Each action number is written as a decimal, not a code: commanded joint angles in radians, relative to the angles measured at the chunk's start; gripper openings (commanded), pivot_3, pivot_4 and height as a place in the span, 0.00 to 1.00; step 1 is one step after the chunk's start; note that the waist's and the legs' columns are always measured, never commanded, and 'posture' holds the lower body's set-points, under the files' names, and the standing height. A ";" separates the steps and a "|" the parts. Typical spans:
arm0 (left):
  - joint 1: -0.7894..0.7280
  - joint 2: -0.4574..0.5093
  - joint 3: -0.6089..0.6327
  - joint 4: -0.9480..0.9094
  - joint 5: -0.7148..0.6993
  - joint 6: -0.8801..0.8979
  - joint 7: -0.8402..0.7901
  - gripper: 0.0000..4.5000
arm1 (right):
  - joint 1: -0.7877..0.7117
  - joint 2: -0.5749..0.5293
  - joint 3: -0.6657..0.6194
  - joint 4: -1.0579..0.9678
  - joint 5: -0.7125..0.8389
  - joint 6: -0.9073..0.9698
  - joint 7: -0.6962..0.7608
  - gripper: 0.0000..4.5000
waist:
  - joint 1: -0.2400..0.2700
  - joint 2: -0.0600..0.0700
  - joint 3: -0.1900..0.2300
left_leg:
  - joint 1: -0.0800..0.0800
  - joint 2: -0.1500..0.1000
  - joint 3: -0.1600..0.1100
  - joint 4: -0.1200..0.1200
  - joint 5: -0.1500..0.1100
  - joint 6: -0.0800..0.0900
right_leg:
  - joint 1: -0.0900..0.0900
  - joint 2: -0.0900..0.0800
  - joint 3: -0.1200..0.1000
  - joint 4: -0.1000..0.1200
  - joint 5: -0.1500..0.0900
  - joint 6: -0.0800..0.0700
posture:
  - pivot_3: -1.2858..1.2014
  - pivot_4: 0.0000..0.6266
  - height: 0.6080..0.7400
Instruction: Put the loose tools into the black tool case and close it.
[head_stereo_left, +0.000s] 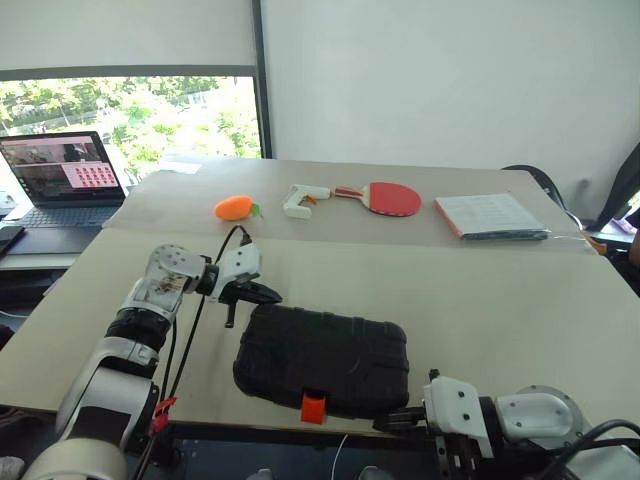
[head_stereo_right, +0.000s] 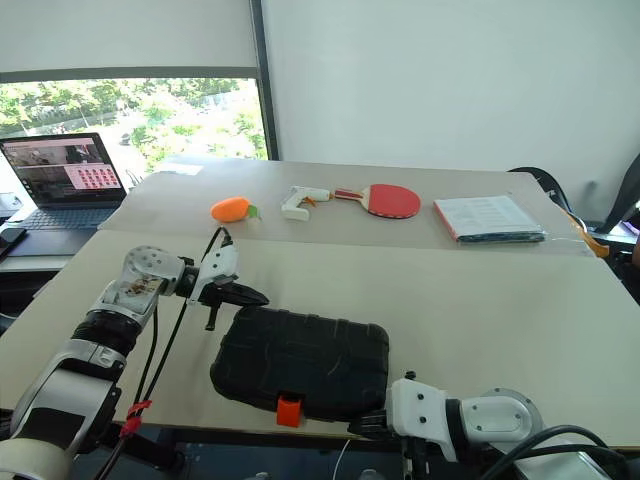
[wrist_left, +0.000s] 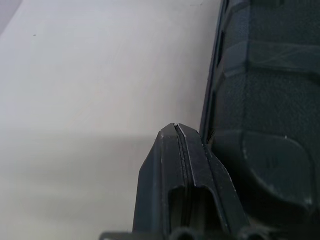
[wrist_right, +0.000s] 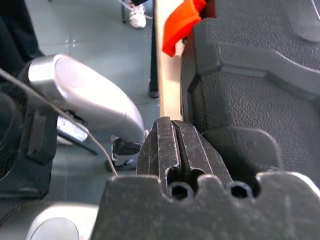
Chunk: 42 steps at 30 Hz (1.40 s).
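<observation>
The black tool case (head_stereo_left: 325, 360) lies closed and flat near the table's front edge, its small orange latch (head_stereo_left: 314, 408) facing me. My left gripper (head_stereo_left: 270, 296) is shut with nothing in it, its tip just off the case's far left corner (wrist_left: 265, 100). Down at the case's near right corner (wrist_right: 250, 90), by the table edge, my right gripper (head_stereo_left: 385, 422) is shut and holds nothing. In the right wrist view the latch (wrist_right: 181, 25) shows past the fingertips. The loose tools are out of view.
Across the far half of the table lie an orange toy (head_stereo_left: 234, 207), a white glue gun (head_stereo_left: 303, 200), a red paddle (head_stereo_left: 388, 198) and a booklet (head_stereo_left: 490, 215). An open laptop (head_stereo_left: 65, 180) stands on a side desk at the left.
</observation>
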 joint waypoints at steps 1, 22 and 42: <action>0.046 0.031 0.003 -0.107 -0.037 0.056 -0.097 0.01 | -0.074 0.026 -0.093 0.082 -0.018 0.017 -0.070 0.00 | -0.003 0.000 0.000 | 0.000 0.000 0.000 0.000 0.000 0.000 | 0.000 0.000 0.000 0.000 0.000 0.000 | 0.52 0.24 1.00; 0.054 0.052 0.134 -0.541 -0.317 0.707 0.007 0.01 | 0.025 0.025 -0.178 -0.003 0.055 0.084 -0.027 0.00 | 0.011 0.000 0.000 | -0.002 -0.001 -0.008 0.002 0.000 0.001 | 0.000 -0.001 -0.002 0.000 0.001 0.002 | 0.52 0.24 1.00; 0.140 -0.042 -0.192 -0.498 -0.018 0.329 0.032 0.01 | -0.144 0.144 0.059 0.046 -0.009 0.124 -0.039 0.00 | 0.010 0.003 -0.003 | 0.005 -0.001 -0.002 0.001 0.000 0.001 | 0.006 0.000 0.000 0.000 0.001 0.001 | 0.52 0.24 1.00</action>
